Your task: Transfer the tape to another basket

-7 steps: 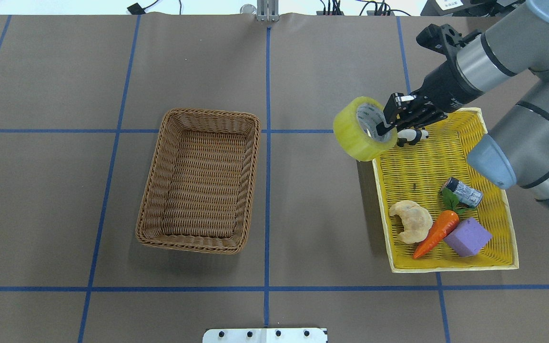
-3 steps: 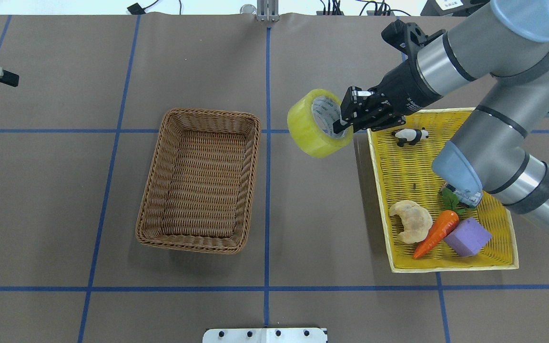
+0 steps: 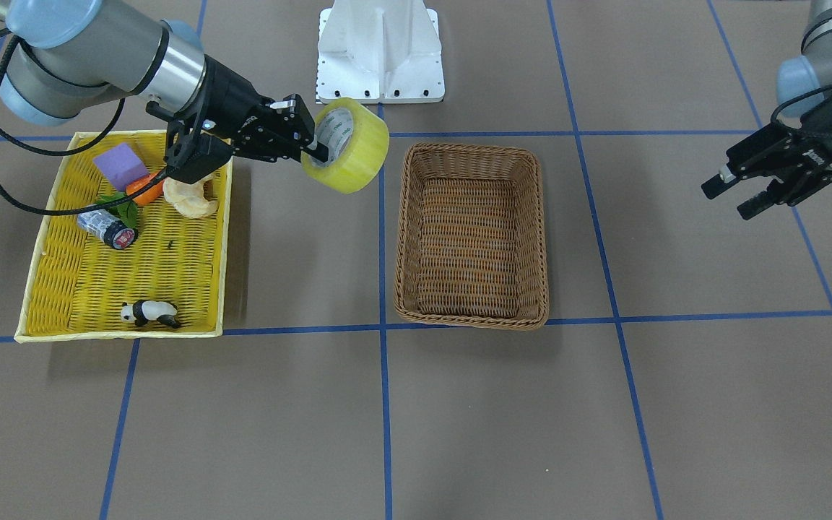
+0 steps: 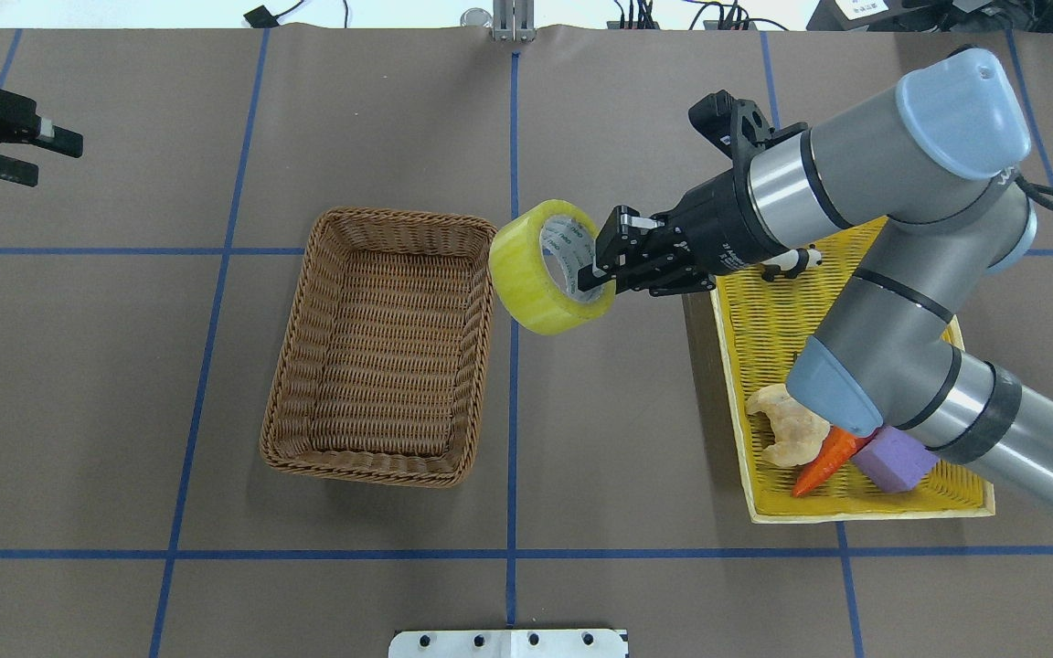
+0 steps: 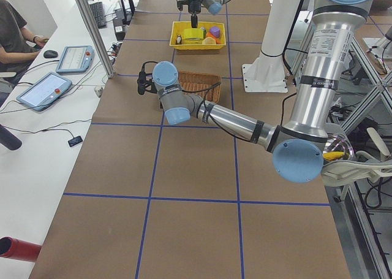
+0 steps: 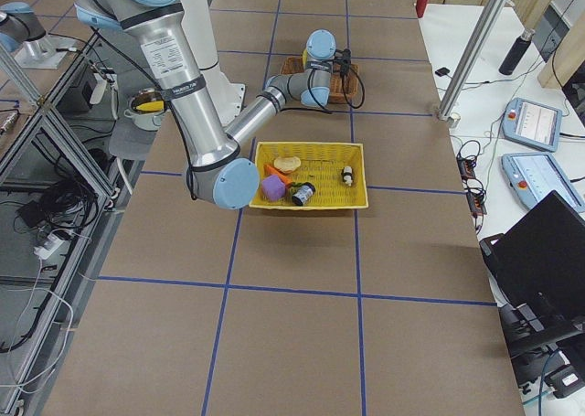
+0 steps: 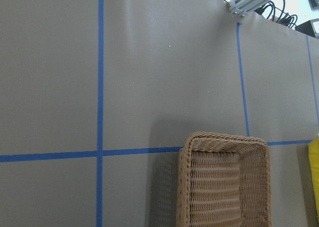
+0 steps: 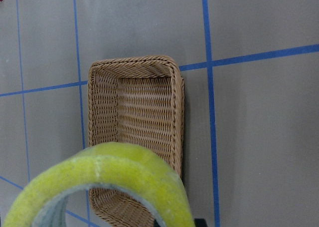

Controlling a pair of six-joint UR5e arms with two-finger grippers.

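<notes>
Tape carried off the tray's edge, now beside the basket.

Since a second ago the right claw (image 4: pixel 596 274) has swung the tape (image 4: pixel 540 274) toward 9 o'clock, away from the yellow tray (image 4: pixel 865 504). The tape now hangs above the tabletop (image 4: pixel 581 439) at the 2 o'clock corner of the basket (image 4: pixel 362 466), seen from overhead. The left claw (image 4: pixel 56 157) has come further in at 10 o'clock, its fingers apart and empty. The right claw pinches the roll's wall, one finger inside the core. The roll sits on edge, its axis running roughly 9 to 3 o'clock, with the open face toward the arm. It is translucent yellow-green, with a pale grey printed core.
</notes>
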